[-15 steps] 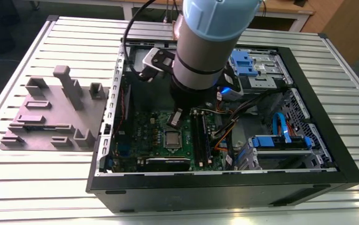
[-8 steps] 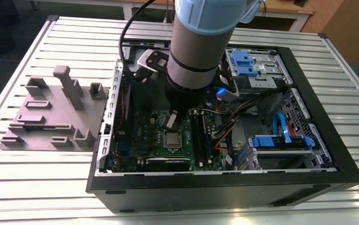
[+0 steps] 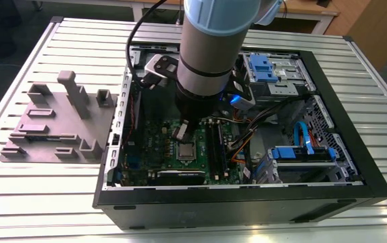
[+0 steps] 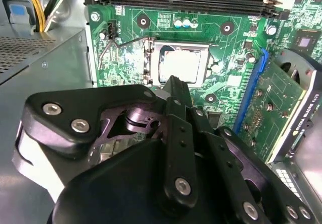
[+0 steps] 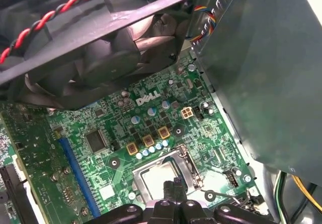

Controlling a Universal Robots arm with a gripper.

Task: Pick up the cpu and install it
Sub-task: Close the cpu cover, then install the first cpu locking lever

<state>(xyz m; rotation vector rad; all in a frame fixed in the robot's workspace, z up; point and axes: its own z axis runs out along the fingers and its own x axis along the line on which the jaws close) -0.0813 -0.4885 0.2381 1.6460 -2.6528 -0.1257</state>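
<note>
Cpu (image 4: 179,65) sits flat in the socket frame (image 4: 151,63); light, rigid, fragile, best taken by its edges. Hand (image 4: 173,85) hovers above, fingers together, empty.

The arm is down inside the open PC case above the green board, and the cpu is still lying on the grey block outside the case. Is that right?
Not quite. The arm is inside the open case above the green board, but the cpu is not on the grey block. It sits in the board's socket, just beyond the gripper, as both wrist views show.

Open room above the cpu (image 4: 179,65), case fan (image 5: 100,48) close alongside.
</note>
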